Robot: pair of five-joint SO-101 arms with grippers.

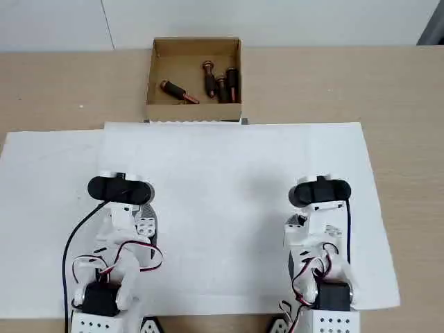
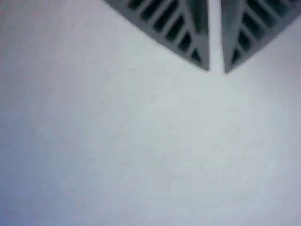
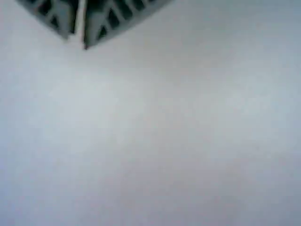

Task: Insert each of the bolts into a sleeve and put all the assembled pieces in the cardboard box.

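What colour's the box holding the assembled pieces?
Plain brown: the cardboard box shows best in the high view.

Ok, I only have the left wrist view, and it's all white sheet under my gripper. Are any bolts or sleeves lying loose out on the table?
Observer: None that I can see, neither on the white sheet nor on the table.
Operator: So where did they end up?
Observer: The assembled pieces lie in the cardboard box beyond the sheet's far edge. It looks like four, one apart and three bunched together.
Operator: And the other arm's hand?
Observer: The right gripper is shut on nothing, over bare sheet.
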